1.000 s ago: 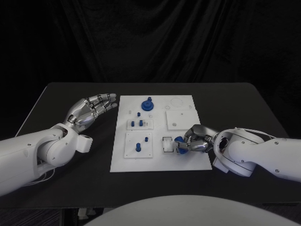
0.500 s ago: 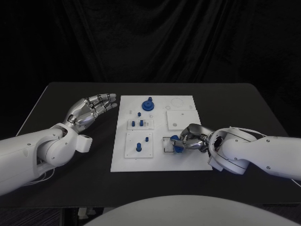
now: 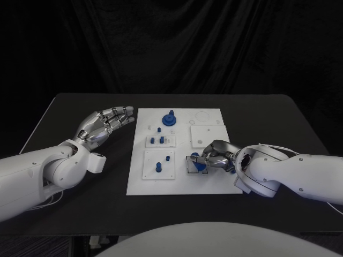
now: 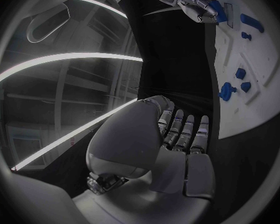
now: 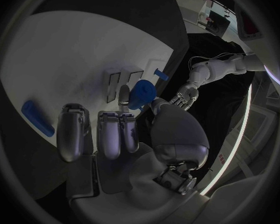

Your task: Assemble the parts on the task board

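task board [image 3: 181, 182]: matt white plastic | table [image 3: 79, 107]: matt black | right hand [image 3: 213, 157]: glossy metal

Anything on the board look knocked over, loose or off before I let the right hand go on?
Nothing stands out. The task board lies square on the table, the small blue parts stand in their blocks, the right hand holds a blue part over the board, and the left hand rests open beside it.

Black table [image 3: 79, 112], dark curtain [image 3: 171, 48] behind, room dim

Left hand [image 4: 171, 149] empty, fingers extended beside task board [image 4: 252, 74]; blue parts [image 4: 230, 89] on board.
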